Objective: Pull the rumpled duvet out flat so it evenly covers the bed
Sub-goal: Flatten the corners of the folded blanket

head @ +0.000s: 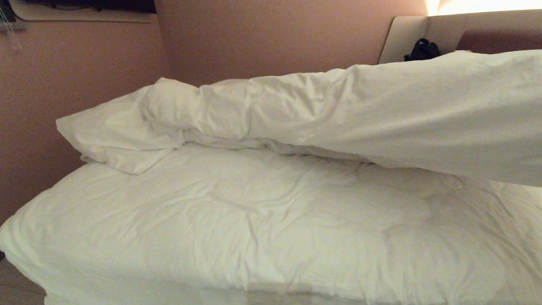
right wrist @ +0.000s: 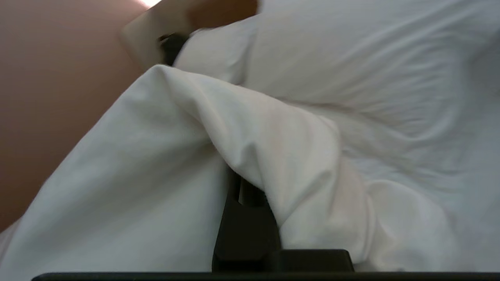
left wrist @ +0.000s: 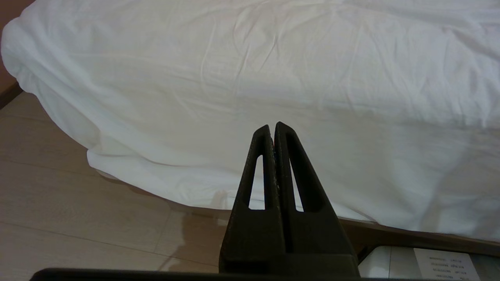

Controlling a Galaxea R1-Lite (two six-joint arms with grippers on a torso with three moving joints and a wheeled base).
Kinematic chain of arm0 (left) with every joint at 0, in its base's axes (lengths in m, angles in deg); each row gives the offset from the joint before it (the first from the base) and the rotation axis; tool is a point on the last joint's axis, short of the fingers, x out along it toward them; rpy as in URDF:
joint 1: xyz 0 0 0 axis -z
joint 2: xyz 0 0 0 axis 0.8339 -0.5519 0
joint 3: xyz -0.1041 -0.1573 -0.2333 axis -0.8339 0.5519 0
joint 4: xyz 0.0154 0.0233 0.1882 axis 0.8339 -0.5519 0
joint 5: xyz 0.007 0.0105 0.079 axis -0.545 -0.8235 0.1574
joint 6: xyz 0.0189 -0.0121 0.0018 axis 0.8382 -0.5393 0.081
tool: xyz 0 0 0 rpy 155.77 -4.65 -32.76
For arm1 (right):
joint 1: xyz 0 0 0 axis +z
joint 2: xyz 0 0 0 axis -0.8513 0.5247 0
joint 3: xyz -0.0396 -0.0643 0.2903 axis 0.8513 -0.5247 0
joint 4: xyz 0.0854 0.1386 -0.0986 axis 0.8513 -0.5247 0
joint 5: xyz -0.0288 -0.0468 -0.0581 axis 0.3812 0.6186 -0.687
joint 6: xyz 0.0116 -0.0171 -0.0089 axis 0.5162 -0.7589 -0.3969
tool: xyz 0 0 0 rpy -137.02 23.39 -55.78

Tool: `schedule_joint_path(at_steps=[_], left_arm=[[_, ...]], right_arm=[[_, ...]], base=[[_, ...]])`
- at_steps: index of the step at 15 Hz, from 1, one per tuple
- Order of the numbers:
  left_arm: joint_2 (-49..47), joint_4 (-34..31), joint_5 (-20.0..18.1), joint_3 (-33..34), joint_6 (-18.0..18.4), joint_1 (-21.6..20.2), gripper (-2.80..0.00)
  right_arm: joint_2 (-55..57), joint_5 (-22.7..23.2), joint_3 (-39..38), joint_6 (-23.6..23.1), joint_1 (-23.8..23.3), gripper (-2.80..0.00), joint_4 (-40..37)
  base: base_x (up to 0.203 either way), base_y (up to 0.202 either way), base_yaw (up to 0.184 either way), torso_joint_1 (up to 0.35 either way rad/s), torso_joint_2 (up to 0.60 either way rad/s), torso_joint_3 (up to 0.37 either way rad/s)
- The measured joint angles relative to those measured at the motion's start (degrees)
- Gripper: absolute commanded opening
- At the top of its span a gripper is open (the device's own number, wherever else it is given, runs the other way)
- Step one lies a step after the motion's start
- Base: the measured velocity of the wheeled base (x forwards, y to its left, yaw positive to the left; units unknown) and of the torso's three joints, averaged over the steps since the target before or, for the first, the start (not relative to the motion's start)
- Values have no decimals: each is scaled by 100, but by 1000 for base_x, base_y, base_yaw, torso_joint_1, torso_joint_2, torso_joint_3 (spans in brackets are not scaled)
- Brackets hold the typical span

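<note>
The right gripper (right wrist: 250,183) is holding a fold of the duvet (head: 296,110), its jaws clamped on cloth that is draping over and hiding their tips, and the lifted part is stretching as a long ridge above the bed (head: 237,220), running from a bunched corner near the wall toward the headboard (head: 406,36). The rest of the duvet is lying rumpled over the mattress and hanging off the bed's near edge down toward the floor (left wrist: 78,203). The main risk, as I judge it, is that the grip is sitting on only a thin pinch of cover: if the heavy filling is dragging against the pull, the cloth may be slipping out and the whole ridge dropping back in a heap. A pull from one point may also be skewing the duvet, leaving the end by the wall folded under itself while the headboard end is getting too much. A dark object (head: 422,50) is resting on the ledge beside the headboard, just behind the raised cloth, and a wide swing could be sweeping it off. The left gripper (left wrist: 273,128) is hanging idle just off the bed's near edge, jaws pressed together on nothing, so nothing is steadying that side.
</note>
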Motion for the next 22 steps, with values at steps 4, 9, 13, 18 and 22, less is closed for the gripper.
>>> schedule_joint_path(at_steps=[4,9,13,18,22], left_arm=[[0,2,0,-2,-1,0,-280],[0,2,-1,-2,-1,0,-280],[0,2,0,-2,-1,0,-280],[0,2,-3,0,-1,0,-280],[0,1,-2,0,-1,0,-280]], right_arm=[[295,16,32,78,-732,-280,182],[816,20,78,66,-991,-280,523],[1243,49,438,65,-1451,-280,569],[1587,234,714,66,-1857,-280,582],[1641,416,729,58,-1893,-280,557]], base=[[0,0,0,0,0,0],[0,0,0,0,0,0],[0,0,0,0,0,0],[0,0,0,0,0,0],[0,0,0,0,0,0]])
